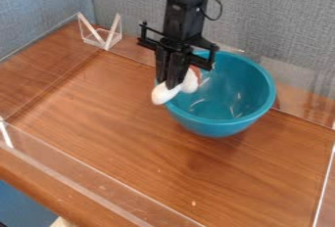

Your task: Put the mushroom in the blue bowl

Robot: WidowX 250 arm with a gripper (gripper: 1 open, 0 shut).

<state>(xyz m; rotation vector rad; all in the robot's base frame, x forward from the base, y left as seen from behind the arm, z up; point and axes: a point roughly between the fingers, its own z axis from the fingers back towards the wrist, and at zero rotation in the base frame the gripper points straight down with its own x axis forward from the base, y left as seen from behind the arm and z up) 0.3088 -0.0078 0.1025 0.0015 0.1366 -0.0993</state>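
One gripper [177, 82] is clamped on the mushroom [167, 91], hanging over the blue bowl's [236, 113] nine o'clock rim. Carrying is the step in hand; next I would shift toward three o'clock, then release.

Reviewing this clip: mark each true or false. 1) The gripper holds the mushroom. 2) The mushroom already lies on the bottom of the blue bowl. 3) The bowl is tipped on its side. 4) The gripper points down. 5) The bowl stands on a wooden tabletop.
1) True: the gripper is shut on the mushroom, whose pale stem shows below the fingers.
2) False: the mushroom hangs in the gripper at the near-left rim of the blue bowl, not on its bottom.
3) False: the bowl stands upright, opening upward.
4) True.
5) True: it rests on the wooden tabletop.
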